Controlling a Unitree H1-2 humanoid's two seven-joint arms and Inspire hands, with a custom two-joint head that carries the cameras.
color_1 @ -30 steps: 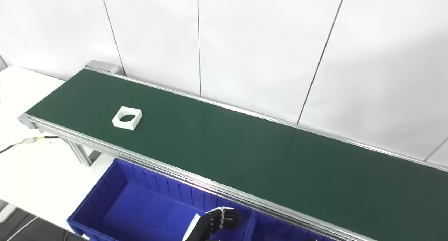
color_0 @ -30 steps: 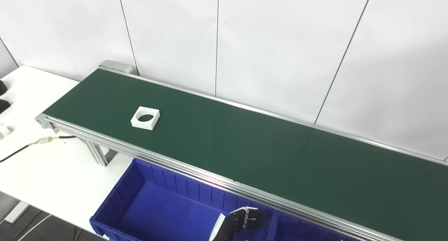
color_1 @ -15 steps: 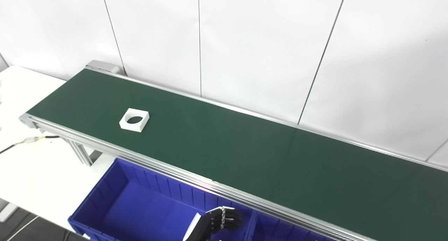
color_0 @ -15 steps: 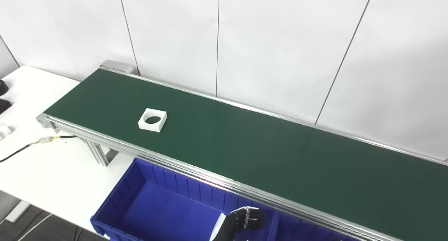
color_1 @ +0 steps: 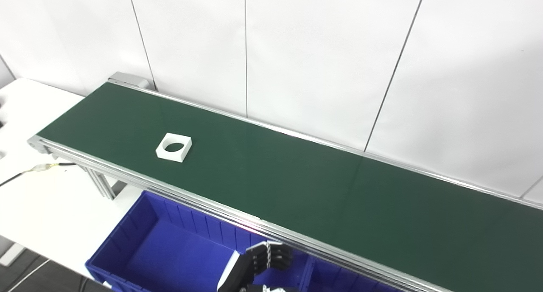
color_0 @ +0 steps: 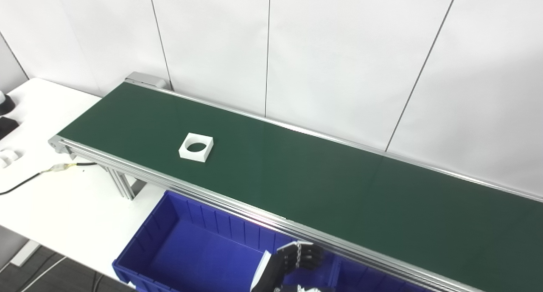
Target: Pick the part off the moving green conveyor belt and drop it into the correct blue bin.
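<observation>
A white square part with a round hole lies flat on the green conveyor belt, toward its left end. My left hand hovers low at the bottom centre, over the divider between two blue bins, below the belt's near rail. Its fingers are loosely bent and hold nothing. It is far to the right of the part and nearer me. The large blue bin on the left shows nothing inside it. Only a strip of the second blue bin shows to the hand's right. My right hand is out of view.
The belt's aluminium rail runs between the bins and the belt surface. A white table carries a cable and small dark and white objects at the far left. A white panelled wall stands behind the belt.
The white part has travelled to the right along the belt. The camera has shifted slightly. My left hand has stayed over the bins.
</observation>
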